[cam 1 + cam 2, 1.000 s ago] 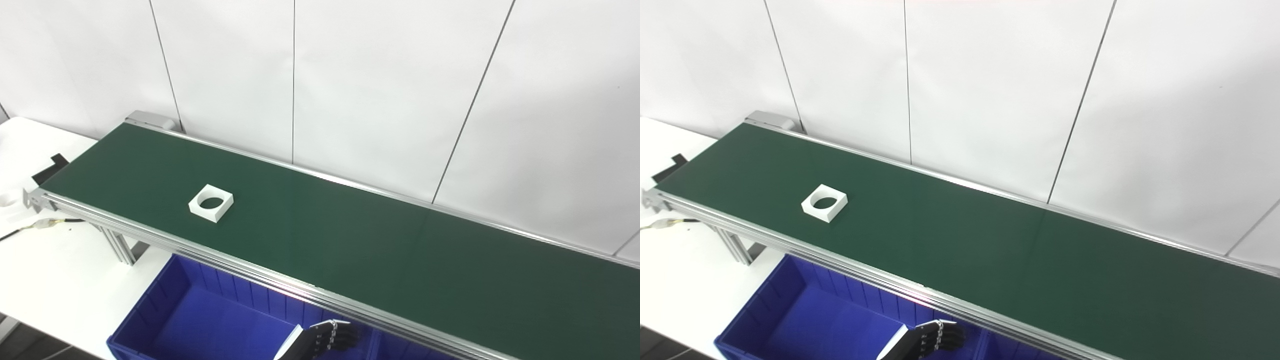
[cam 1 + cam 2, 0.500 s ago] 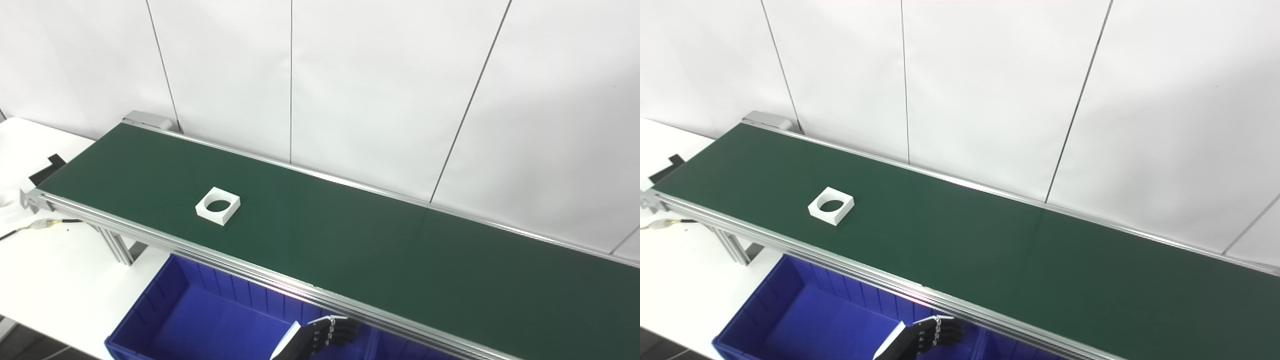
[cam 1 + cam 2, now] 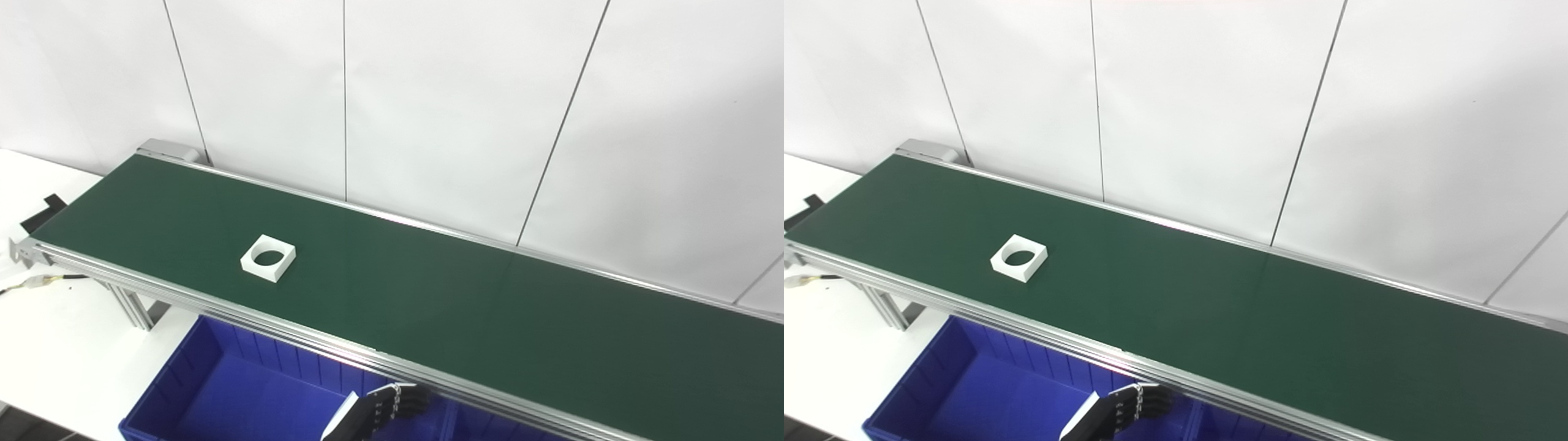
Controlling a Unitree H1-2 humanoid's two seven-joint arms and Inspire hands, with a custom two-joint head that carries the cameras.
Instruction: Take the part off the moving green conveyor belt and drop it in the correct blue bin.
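Part, a white square plastic block with a round hole [image 3: 267, 258], is seen lying flat on the dark green conveyor belt [image 3: 429, 294], towards its left end. One black robot hand [image 3: 383, 409] is held over the blue plastic bin [image 3: 184, 373], empty, fingers extended close together; which arm carries it cannot be told.

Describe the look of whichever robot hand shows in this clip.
Only the left hand shows, at the bottom edge over the blue bin: black fingers with small silvery metal fittings near the knuckles, joined to a white wrist or forearm cover. No cables or markings are discernible. The right hand is out of view.
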